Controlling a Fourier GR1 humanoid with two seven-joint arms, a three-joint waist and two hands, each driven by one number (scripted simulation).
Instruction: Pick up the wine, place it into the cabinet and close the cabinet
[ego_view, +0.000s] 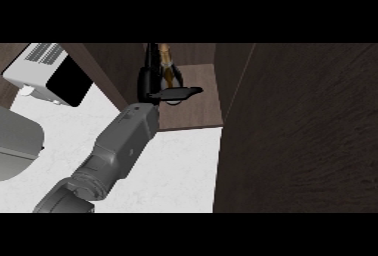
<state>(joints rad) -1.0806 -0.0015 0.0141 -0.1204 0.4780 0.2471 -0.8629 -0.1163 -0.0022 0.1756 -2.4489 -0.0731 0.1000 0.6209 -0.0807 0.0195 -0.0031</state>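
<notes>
The wine bottle (165, 54) shows as a brownish neck and body inside the open cabinet (201, 102), over its brown shelf floor. My left hand (150, 75) reaches into the cabinet from the lower left. Its fingers curl along the bottle's left side and the thumb (179, 92) crosses in front, so part of the bottle is hidden. The cabinet door (303, 130) stands swung open as a large dark panel filling the right of the view. My right hand shows nowhere.
A white microwave (48, 75) with a black front stands at the back left. A large light grey object (15, 145) sits at the left edge. The white counter (177, 170) runs beneath my forearm up to the cabinet's front edge.
</notes>
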